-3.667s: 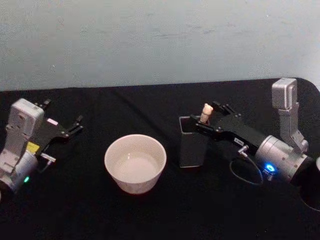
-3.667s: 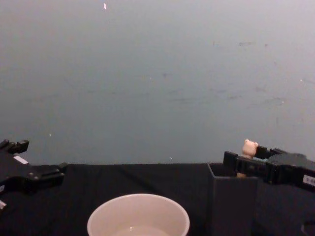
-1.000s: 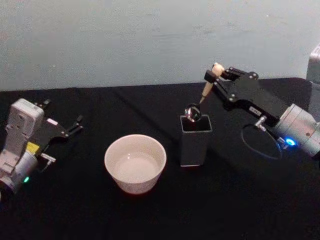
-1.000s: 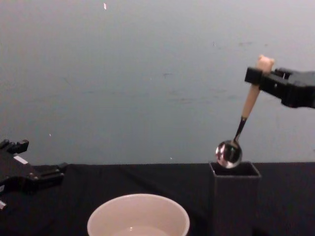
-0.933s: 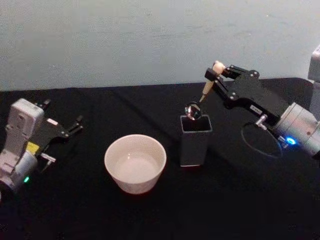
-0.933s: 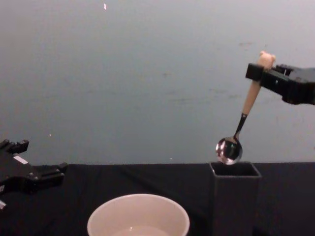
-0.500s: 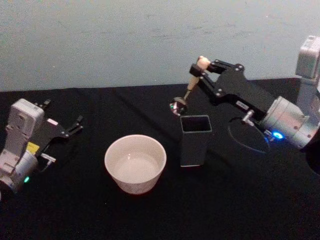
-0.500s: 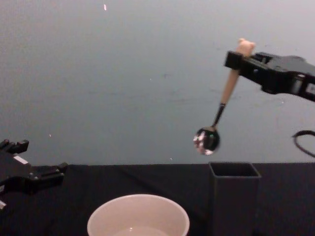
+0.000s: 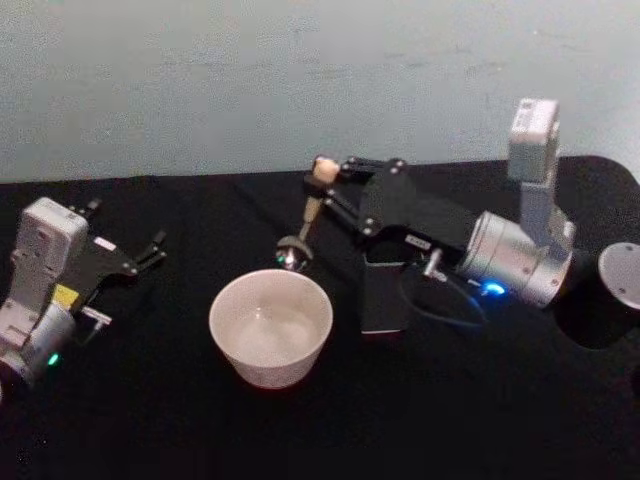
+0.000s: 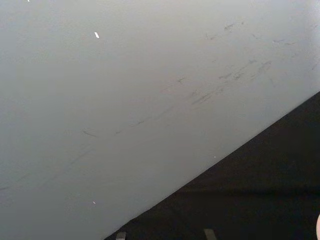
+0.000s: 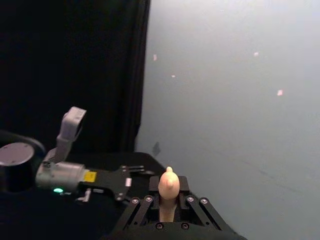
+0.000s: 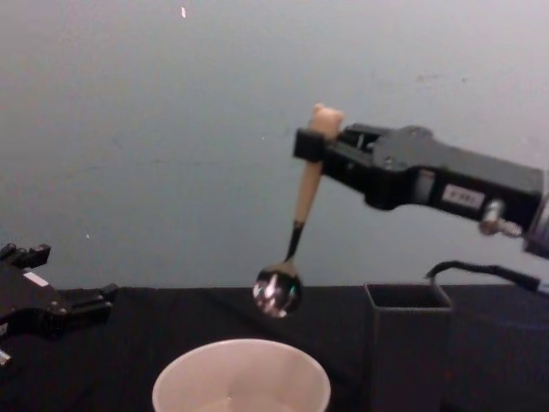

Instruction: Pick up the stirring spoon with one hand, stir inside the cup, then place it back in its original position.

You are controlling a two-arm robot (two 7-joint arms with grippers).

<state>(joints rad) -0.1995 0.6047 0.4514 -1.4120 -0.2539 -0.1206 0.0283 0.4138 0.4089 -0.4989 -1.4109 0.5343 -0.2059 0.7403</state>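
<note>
cup (image 9: 268,362): centre frame, contents unclear.
holder (image 9: 381,306): right of cup.
stirring spoon (image 12: 303,199): near-vertical, bear head up, bowl above cup's far rim.
right gripper (image 12: 310,144): clamped on handle top.
left gripper (image 9: 128,232): far left, fingers spread.

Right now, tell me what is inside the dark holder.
Nothing rises from the holder; the spoon hangs in the right hand above the cup. Its walls hide the bottom.
</note>
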